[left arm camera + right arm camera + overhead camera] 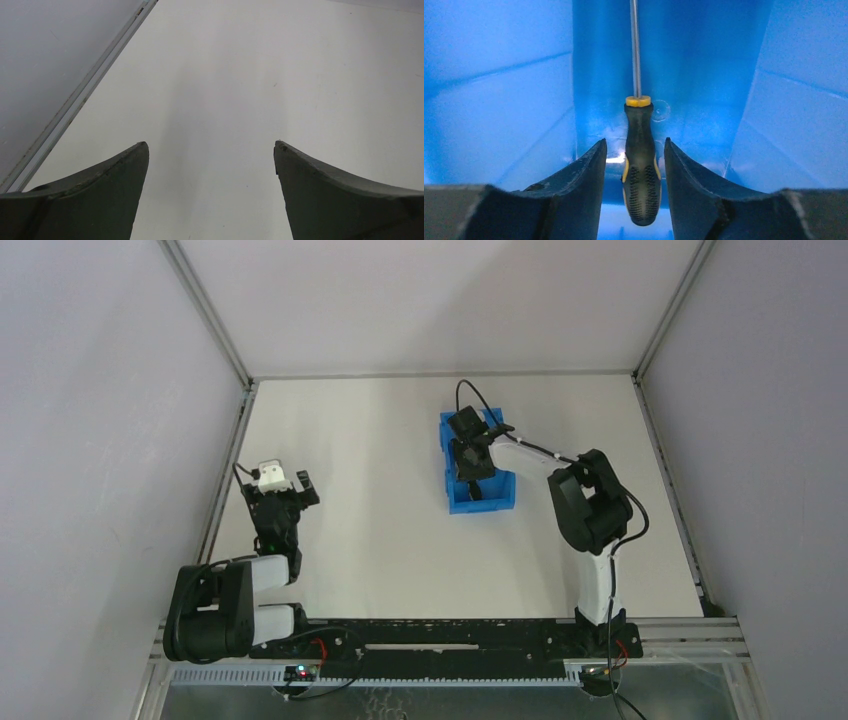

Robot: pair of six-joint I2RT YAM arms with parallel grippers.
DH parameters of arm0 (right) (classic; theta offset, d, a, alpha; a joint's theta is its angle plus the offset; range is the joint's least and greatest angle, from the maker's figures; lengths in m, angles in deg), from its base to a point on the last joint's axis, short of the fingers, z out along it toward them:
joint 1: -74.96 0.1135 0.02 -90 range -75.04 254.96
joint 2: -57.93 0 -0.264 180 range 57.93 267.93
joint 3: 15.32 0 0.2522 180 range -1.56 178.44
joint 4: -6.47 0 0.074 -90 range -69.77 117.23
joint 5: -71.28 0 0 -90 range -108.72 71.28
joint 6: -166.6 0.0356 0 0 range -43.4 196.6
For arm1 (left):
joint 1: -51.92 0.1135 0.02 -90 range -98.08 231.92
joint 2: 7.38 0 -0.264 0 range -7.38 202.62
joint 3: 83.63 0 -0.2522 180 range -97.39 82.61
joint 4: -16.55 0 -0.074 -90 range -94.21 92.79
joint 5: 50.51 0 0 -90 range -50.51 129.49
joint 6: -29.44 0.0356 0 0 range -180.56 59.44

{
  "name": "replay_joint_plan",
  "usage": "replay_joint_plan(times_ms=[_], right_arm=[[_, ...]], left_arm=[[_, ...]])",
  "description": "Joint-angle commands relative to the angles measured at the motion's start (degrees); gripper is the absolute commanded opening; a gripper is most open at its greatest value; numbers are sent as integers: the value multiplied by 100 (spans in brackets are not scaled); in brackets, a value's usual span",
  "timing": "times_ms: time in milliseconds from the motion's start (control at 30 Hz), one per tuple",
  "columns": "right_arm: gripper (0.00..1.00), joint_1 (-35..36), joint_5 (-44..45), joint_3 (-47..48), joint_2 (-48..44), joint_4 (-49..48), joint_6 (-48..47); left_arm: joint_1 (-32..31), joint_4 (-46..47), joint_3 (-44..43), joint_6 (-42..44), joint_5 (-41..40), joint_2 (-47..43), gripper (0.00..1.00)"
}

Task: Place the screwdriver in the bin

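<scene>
Right wrist view: we look between the fingers of the right tool (634,141) into the bin (499,100); the screwdriver (640,165) lies inside it along the blue floor. Its black-and-yellow handle sits between the two fingers, and its thin shaft points straight away from the tool toward the far wall. We see a slim gap on each side of the handle, so the tool stands narrowly parted and grips nothing.

Top view: the bin (500,502) rests on the desk (380,460), right of centre; the right arm reaches over it with the tool lowered between its walls, and the screwdriver is hidden there.

Left wrist view: the left tool (211,143) has its fingers spread wide above the white desk; in the top view it sits near the desk's left edge, well apart from the bin.
</scene>
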State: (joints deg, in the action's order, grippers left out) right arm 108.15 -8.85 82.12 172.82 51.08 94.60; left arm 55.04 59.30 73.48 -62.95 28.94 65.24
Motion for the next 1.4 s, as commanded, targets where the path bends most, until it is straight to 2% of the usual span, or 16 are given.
replay_joint_plan(times_ms=[0,233,400,533,633,700,967,1067,1367], right_arm=[[55,57,229,253,-437,125,165],[59,48,432,422,-1151,391,100],[69,-91,797,243,-1870,471,-74],[82,-575,748,-251,-2481,422,-253],[95,-1188,825,-643,-2883,423,-381],[100,-1665,817,-883,-3038,406,-499],[99,-3585,189,-1414,-3427,82,-806],[100,-4036,-171,-1506,-3519,8,-842],[100,-4119,-155,-1827,-3918,-368,-846]], left_arm=[[-21,378,-196,107,-54,-48,100],[-21,376,-200,107,-59,-51,100],[-21,378,-197,112,-55,-50,100],[-21,378,-198,107,-55,-52,100],[-21,378,-195,107,-53,-48,100],[-19,378,-196,107,-56,-59,100],[-21,378,-195,107,-56,-52,100],[-19,378,-202,107,-58,-47,100],[-20,378,-195,108,-60,-51,100]])
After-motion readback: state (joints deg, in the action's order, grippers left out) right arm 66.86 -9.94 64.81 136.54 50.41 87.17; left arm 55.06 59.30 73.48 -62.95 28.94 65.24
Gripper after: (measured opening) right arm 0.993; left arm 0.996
